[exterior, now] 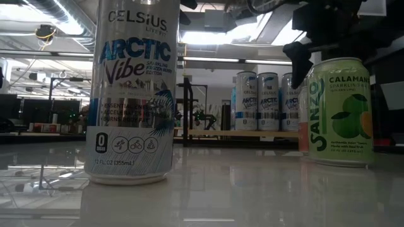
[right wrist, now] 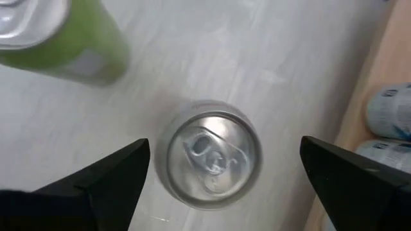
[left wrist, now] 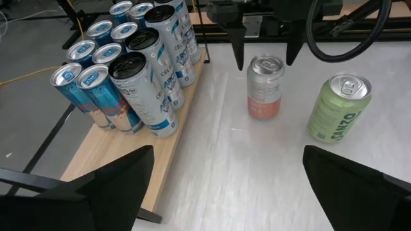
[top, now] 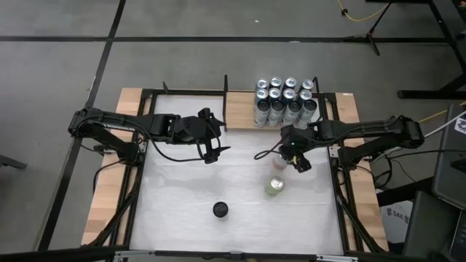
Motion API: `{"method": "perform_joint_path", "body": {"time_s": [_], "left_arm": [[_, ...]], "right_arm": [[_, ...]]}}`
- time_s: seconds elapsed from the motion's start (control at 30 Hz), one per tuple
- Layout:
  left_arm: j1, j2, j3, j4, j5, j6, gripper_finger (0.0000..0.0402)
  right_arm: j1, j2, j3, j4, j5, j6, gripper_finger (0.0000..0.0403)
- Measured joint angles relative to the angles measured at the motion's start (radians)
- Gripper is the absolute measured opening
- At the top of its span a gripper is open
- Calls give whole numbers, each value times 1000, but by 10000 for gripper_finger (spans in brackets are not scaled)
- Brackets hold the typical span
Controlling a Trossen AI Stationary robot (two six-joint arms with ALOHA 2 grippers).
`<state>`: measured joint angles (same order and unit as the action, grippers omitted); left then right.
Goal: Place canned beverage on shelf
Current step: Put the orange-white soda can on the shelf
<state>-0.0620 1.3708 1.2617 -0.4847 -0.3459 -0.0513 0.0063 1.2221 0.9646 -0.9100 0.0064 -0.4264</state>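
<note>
On the white tabletop point(top: 182, 196) a tall black-topped can point(top: 220, 209) stands nearest, then a green can point(top: 274, 187). The right end effector point(top: 290, 161) hangs open above a pink can point(left wrist: 265, 87). The left end effector point(top: 215, 136) waits open mid-table. The shelf point(top: 244, 109) with its cans point(top: 285, 100) stands farthest.

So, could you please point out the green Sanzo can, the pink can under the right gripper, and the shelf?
green Sanzo can point(left wrist: 335, 109): left wrist view, on its side wall.
pink can point(left wrist: 264, 96): left wrist view, on its label.
shelf point(left wrist: 96, 151): left wrist view, on the bare wooden board.
</note>
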Motion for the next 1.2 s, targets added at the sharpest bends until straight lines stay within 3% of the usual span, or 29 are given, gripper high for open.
{"method": "perform_joint_path", "body": {"time_s": [0.2, 1.2], "left_arm": [[0, 0, 0, 0, 0, -1, 390], [0, 0, 0, 5, 0, 0, 390]], "right_arm": [[0, 0, 0, -7, -44, 1, 390], [0, 91, -76, 86, -17, 32, 390]]}}
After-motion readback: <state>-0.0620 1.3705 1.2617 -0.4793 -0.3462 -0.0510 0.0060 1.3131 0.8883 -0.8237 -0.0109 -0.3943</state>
